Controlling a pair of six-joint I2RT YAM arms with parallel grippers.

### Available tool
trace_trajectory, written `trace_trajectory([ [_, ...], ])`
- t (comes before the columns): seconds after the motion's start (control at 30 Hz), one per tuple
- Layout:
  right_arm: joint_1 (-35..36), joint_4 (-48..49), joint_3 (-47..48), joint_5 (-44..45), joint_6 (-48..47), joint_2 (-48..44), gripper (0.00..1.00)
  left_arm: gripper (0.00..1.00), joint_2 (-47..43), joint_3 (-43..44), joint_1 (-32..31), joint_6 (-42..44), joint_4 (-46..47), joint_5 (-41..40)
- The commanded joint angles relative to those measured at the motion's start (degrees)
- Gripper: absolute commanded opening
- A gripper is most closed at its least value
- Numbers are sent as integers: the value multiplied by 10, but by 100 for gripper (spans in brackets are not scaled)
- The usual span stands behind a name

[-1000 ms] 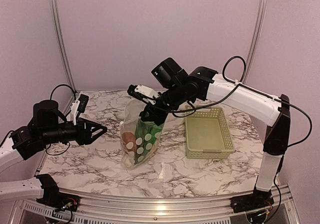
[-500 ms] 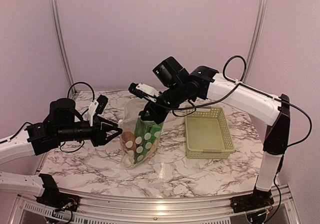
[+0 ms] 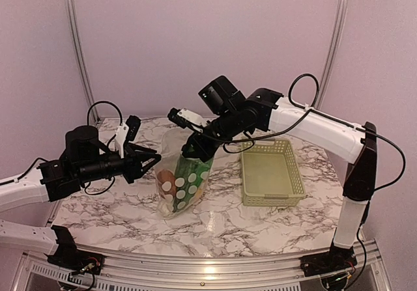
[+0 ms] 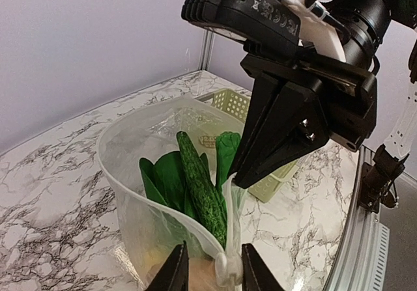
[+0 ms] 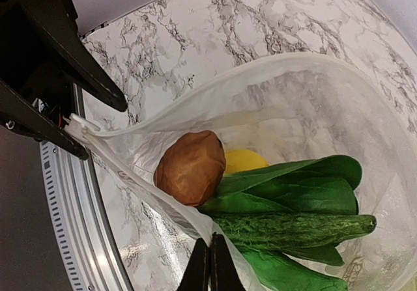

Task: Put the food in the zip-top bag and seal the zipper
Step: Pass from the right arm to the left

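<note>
The clear zip-top bag [image 3: 177, 188] stands upright on the marble table, its mouth open. Inside it are the green cucumber [image 4: 202, 188], bok choy [image 4: 164, 179], a brown round item [image 5: 190, 167] and a yellow lemon [image 5: 245, 160]. My right gripper [image 3: 187, 153] is shut on the bag's upper rim and holds it up; it also shows in the right wrist view [image 5: 210, 260]. My left gripper [image 4: 214, 273] is open, its fingers on either side of the bag's left corner, where the zipper strip [image 4: 229, 265] ends. In the top view the left gripper [image 3: 155, 159] is at the bag's left edge.
The pale green slotted basket [image 3: 270, 172] sits right of the bag with nothing in it. The right arm reaches over from the right above the basket's far side. A metal rail [image 3: 208, 263] runs along the table's near edge.
My left arm has moved right to the bag, and its open fingers now straddle the bag's left corner. My right gripper has kept its hold on the rim.
</note>
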Motion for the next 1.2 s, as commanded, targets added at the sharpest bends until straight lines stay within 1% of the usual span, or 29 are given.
trace_trajectory([
  [0.0,-4,22,-3,-8,21,-9,0,30,8,-25,-2,3,57,-3],
  [0.1,-4,23,-2,-7,26,-8,0,32,11,-39,-2,5,76,1],
  [0.2,-5,22,0,-5,26,-7,0,41,10,-55,-2,7,87,0],
  [0.23,-7,23,1,-5,26,-7,0,42,7,-62,-2,8,92,-2],
  [0.33,-8,21,1,-5,25,-7,0,42,2,-76,-2,10,103,-9],
  [0.4,-8,19,1,-5,38,-7,0,40,5,-81,-2,10,110,-10],
  [0.63,-9,13,0,-5,40,-7,0,34,26,-84,-2,5,149,-14],
  [0.8,-10,12,-1,-4,39,-6,0,24,43,-77,-2,7,162,-15],
  [0.97,-11,12,4,-2,39,-3,0,12,48,-69,-2,9,162,-19],
  [1.17,-11,11,1,-3,42,-2,0,4,34,-53,-1,12,155,-41],
])
